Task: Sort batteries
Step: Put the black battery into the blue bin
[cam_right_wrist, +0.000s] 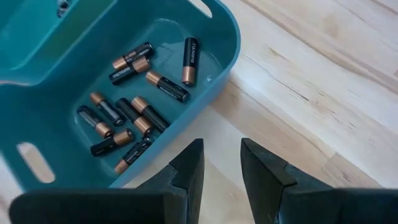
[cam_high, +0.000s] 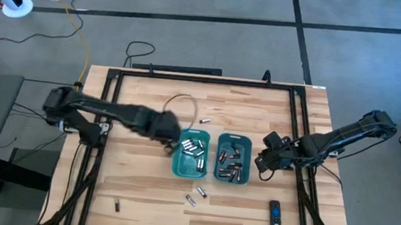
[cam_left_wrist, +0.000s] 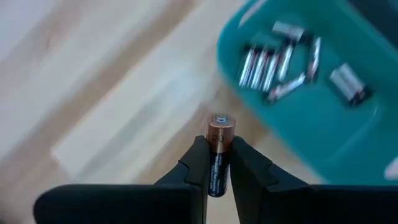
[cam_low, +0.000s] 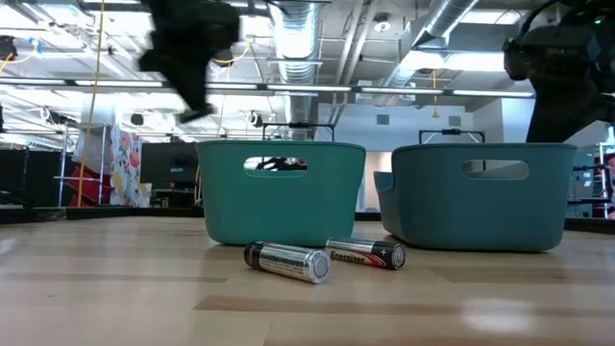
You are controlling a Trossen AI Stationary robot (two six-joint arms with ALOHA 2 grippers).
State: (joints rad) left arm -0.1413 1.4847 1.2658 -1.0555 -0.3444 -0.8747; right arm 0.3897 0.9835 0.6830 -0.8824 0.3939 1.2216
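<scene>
Both arms are dark, near-black, built of slender tube-like links joined by thicker rounded joints. The left arm (cam_high: 104,112) has a bulky block-shaped wrist housing. The right arm (cam_high: 346,134) shows a boxy wrist unit with a thin dark cable alongside it. The left gripper (cam_left_wrist: 217,163) and right gripper (cam_right_wrist: 221,163) each carry two matte black fingers, wedge-shaped with flat inner faces, mounted on a broad black crossbar.

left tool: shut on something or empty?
Shut on a battery. In the left wrist view the left tool clamps a dark, copper-ended battery between its fingers, beside the left teal bin.
</scene>
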